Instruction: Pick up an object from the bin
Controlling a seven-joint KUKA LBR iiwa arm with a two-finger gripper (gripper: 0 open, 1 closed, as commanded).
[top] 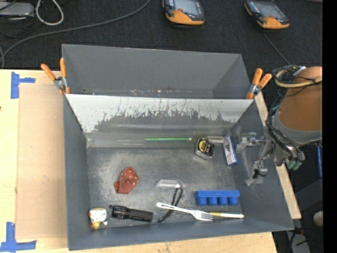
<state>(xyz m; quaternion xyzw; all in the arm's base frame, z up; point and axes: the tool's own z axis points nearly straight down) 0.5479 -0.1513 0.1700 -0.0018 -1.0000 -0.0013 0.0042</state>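
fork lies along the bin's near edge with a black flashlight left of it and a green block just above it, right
Not quite. In the camera view the block just above the fork is blue, not green. The rest holds: the fork lies along the near edge of the bin, with the black flashlight left of it.

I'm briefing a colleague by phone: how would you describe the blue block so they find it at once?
In the grey metal bin, look to the floor's lower right in the camera view. Just above the white-handled fork lies the blue block. It alone is solid blue, a bar with a row of rounded bumps.
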